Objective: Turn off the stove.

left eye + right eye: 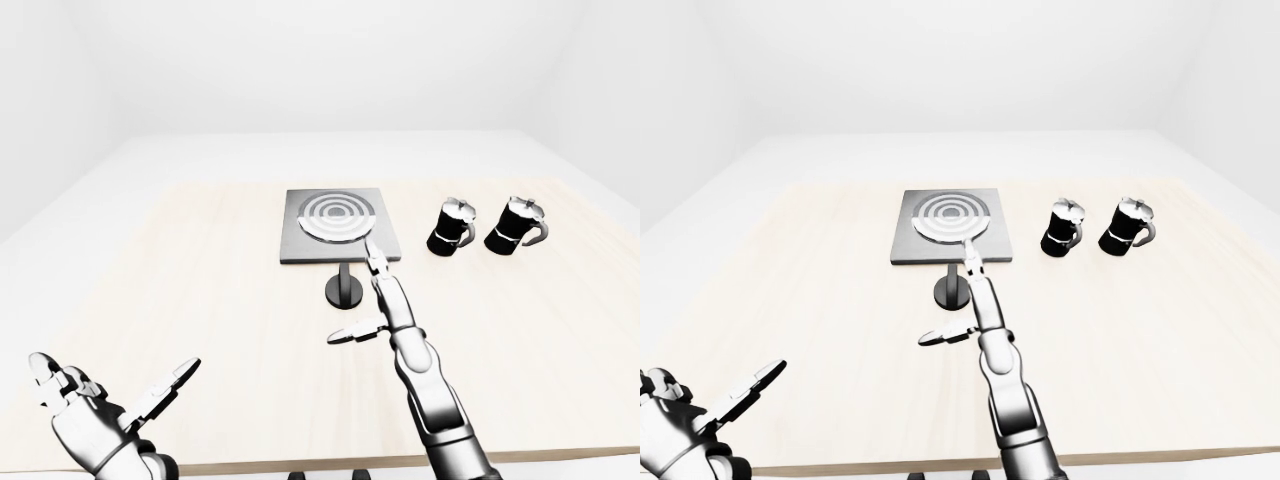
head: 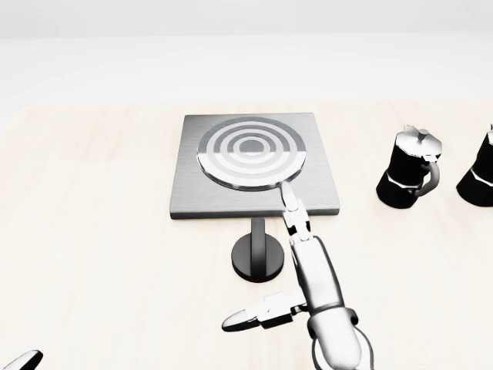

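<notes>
The stove (image 2: 231, 196) is a grey square plate with a ringed round burner (image 2: 250, 152), lying on the light wood table (image 2: 92, 231). Just below it in the head view sits its black round knob (image 2: 248, 258) with a short upright bar. My right hand (image 2: 262, 258) is open. Its long fingers (image 2: 295, 216) point up along the knob's right side, with their tips over the stove's lower edge. Its thumb (image 2: 250, 316) sticks out left below the knob. Whether it touches the knob I cannot tell. My left hand (image 1: 118, 385) is open at the bottom left of the left-eye view, holding nothing.
Two black moka pots (image 1: 452, 226) (image 1: 515, 224) stand to the right of the stove. The table's near edge (image 1: 300, 465) runs along the bottom of the left-eye view. White floor and walls surround the table.
</notes>
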